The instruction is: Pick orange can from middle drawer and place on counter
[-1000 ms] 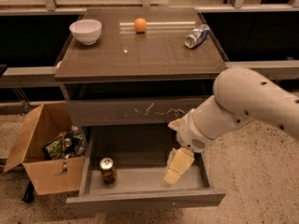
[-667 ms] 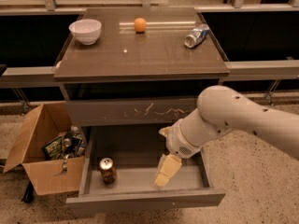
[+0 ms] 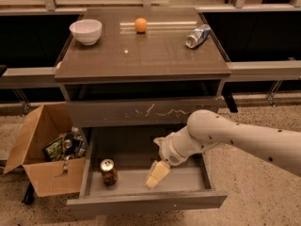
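Observation:
The orange can (image 3: 108, 171) stands upright in the front left corner of the open middle drawer (image 3: 146, 203), silver top showing. My gripper (image 3: 155, 174) hangs inside the drawer near its middle, to the right of the can and apart from it, cream fingers pointing down and left. It holds nothing. The counter (image 3: 141, 55) is the glossy brown top of the cabinet above.
On the counter stand a white bowl (image 3: 86, 31), an orange ball (image 3: 140, 25) and a dented blue-and-silver can (image 3: 197, 36). The scratched drawer front (image 3: 141, 113) sits above the open drawer. An open cardboard box (image 3: 44, 160) of rubbish stands on the floor at the left.
My arm and gripper have moved left inside the drawer, closer to the orange can. The can has not moved.

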Controlling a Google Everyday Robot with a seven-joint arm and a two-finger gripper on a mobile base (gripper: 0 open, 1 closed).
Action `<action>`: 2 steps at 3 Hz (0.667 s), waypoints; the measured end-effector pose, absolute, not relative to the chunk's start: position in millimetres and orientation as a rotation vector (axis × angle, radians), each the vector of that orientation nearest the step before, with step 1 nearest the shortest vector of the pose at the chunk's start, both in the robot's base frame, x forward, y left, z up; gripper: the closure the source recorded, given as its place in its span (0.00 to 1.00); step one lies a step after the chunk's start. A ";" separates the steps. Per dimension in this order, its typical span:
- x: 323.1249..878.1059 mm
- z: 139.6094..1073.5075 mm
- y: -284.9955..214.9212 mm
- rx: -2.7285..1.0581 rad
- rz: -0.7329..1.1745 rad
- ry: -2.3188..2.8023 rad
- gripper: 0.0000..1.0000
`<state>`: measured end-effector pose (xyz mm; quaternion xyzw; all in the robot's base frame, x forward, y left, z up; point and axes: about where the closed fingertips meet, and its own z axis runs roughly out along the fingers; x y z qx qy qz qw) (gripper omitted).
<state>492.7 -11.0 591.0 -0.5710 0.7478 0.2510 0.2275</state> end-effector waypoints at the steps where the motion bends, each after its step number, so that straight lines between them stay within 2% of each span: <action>1: 507.7 557.6 5.6 -1.517 0.777 2.071 0.00; 2: 507.7 557.5 5.7 -1.517 0.777 2.071 0.00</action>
